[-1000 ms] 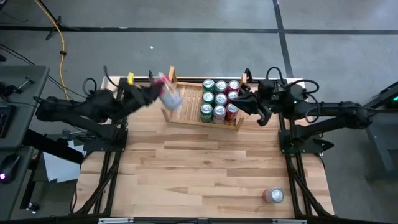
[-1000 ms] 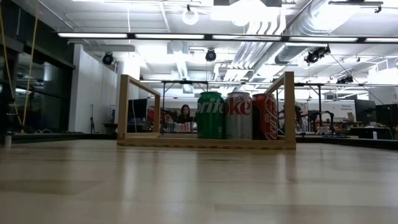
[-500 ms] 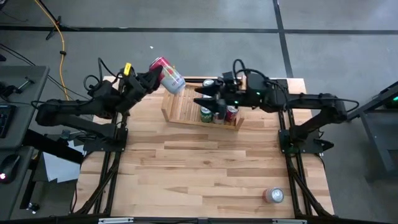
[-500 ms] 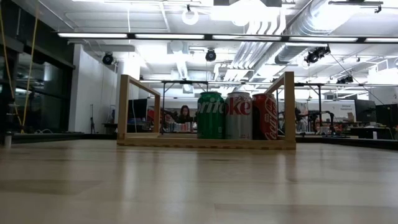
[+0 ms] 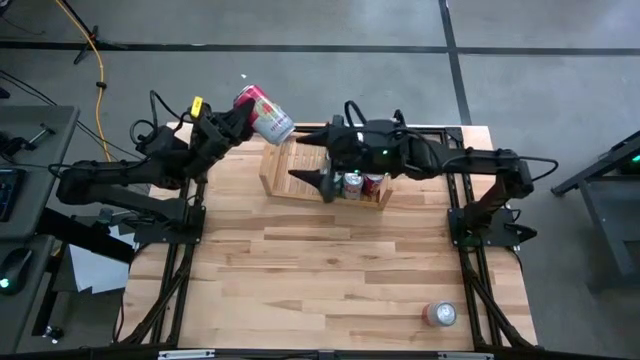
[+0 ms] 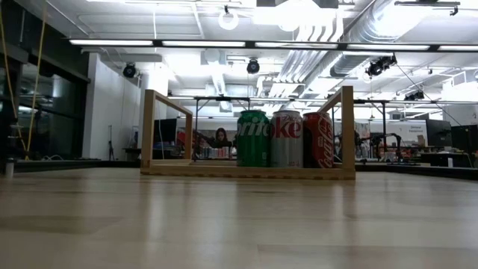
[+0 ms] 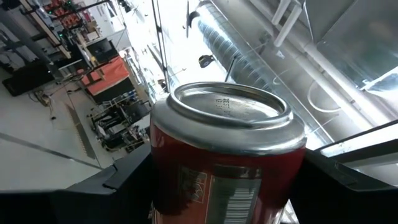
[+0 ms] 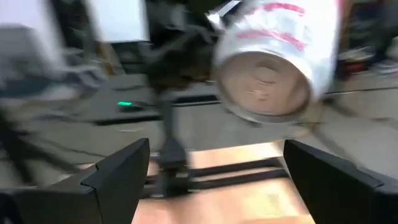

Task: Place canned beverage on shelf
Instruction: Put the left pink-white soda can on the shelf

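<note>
We list one red-and-white can (image 5: 263, 113), clamped in the left end effector (image 5: 240, 122), raised and tilted above the shelf (image 5: 290, 172)'s far-left corner. We note the right end effector (image 5: 318, 160), spread wide and empty, just right of it above the shelf.

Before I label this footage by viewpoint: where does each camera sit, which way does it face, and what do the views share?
High: overhead, looking straight down on the table; both arms, the left gripper and the right gripper show.
Low: at tabletop height, facing the shelf and the room behind; no arm shows.
Left wrist: looks past the held can toward the ceiling.
Right wrist: between its own open fingers, faces that can's base.
Shared: the held can appears in the high and both wrist views; the shelf in high and low.
</note>
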`<control>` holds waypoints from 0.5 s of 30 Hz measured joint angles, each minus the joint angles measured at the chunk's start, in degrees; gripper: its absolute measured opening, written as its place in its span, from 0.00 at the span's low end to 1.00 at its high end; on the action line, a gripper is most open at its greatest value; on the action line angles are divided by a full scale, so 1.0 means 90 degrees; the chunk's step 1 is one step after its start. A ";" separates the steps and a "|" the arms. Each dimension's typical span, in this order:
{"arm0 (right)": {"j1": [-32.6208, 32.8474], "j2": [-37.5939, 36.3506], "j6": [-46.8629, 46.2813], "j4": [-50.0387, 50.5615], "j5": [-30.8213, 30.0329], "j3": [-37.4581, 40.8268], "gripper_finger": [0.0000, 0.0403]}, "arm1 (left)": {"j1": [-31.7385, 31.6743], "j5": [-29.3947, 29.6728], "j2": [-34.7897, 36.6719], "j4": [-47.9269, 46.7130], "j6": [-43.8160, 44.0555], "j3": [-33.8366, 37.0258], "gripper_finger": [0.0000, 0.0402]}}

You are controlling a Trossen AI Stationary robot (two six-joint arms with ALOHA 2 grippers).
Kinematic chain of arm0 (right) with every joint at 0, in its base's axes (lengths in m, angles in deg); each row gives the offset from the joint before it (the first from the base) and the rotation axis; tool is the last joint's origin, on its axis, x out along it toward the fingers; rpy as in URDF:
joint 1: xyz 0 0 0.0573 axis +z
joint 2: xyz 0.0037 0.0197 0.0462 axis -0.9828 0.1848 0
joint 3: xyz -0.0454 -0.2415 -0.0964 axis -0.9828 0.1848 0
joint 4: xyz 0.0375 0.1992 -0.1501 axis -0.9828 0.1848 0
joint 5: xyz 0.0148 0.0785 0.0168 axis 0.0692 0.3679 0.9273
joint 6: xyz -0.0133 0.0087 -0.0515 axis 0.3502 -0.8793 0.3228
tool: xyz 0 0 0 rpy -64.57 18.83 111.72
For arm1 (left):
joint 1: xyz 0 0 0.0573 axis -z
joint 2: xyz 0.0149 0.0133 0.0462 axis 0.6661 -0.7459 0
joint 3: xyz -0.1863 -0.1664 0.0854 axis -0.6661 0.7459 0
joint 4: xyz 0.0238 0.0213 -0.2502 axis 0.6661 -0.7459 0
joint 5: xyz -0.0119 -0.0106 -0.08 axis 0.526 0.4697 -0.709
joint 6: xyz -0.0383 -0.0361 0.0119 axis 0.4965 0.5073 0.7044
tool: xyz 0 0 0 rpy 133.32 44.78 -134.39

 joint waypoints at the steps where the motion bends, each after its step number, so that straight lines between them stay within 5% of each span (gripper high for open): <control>1: 0.0052 0.0074 0.0178 0.0008 -0.0344 -0.0073 0.88 | -0.0009 -0.0001 -0.0005 0.0036 0.0001 0.0000 0.68; 7: 0.0318 0.0453 0.1198 -0.0077 -0.2404 -0.0472 0.88 | -0.0044 -0.0004 -0.0002 0.0160 0.0014 0.0000 0.68; 15: 0.0423 0.0728 0.1975 -0.1442 -0.2667 -0.0542 0.88 | -0.0044 -0.0006 -0.0005 0.0253 0.0080 0.0000 0.68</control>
